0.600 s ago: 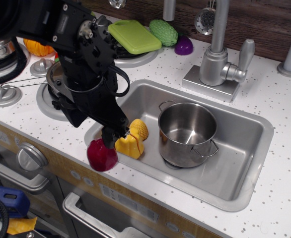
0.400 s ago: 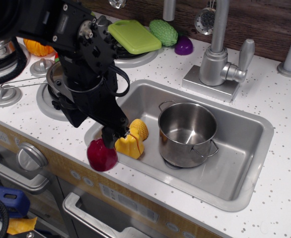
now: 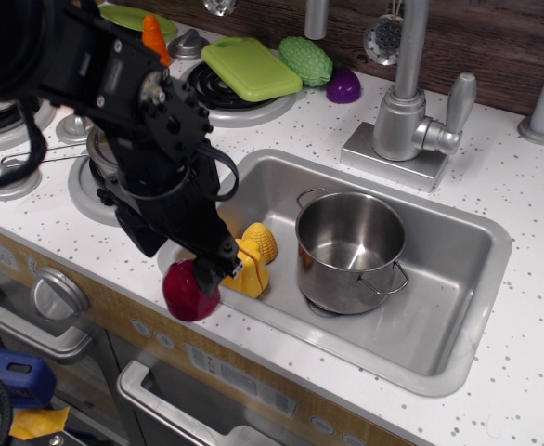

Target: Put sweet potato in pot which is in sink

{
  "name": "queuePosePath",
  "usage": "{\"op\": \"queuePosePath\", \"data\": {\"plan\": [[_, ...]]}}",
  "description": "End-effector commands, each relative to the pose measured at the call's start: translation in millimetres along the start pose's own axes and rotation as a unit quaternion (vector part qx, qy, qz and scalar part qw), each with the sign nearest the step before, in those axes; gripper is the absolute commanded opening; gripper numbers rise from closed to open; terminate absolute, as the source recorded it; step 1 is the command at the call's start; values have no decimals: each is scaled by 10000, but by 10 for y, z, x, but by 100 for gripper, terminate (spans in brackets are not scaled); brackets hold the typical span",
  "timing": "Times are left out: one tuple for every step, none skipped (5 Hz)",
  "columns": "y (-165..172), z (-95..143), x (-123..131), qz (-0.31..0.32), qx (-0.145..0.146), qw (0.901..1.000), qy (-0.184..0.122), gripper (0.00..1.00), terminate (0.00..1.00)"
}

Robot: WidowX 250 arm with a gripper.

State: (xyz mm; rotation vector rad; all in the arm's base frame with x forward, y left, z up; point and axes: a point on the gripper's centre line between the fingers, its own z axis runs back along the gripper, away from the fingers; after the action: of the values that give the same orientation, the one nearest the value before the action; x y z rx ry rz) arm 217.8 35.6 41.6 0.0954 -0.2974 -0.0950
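Observation:
The dark red sweet potato point(image 3: 183, 295) sits on the counter's front edge, just left of the sink point(image 3: 458, 269). My black gripper point(image 3: 213, 272) is down on the sweet potato's upper right side, with one finger against it. The jaws are open, not closed on it. The shiny steel pot point(image 3: 351, 249) stands upright and empty in the middle of the sink, to the right of the gripper. A yellow lumpy toy point(image 3: 256, 253) lies in the sink's left corner between the gripper and the pot.
The faucet point(image 3: 404, 102) stands behind the sink. A green cutting board point(image 3: 251, 67), a green knobbly toy point(image 3: 306, 59) and a purple toy point(image 3: 343, 87) lie at the back. Stove burners point(image 3: 207, 91) and an orange carrot point(image 3: 153, 37) are at the left.
The arm has lowered. The gripper now covers more of the sweet potato's top. The sweet potato, pot and yellow toy have not moved.

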Motion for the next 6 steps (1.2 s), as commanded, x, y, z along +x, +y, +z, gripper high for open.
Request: {"op": "queuePosePath", "data": {"plan": [[87,-114,31,79,77,9997,-219,100,0],[86,-207,4,169,22,9995,-275,100,0],[96,-280,-24,272,-72,9991,-321,100,0],[86,-307,-31,380,-43,9987,-336,0,0],[70,-223,24,285,89,9990,-338,0,0],[19,-28,172,30,277,9985,-475,0,0]]}}
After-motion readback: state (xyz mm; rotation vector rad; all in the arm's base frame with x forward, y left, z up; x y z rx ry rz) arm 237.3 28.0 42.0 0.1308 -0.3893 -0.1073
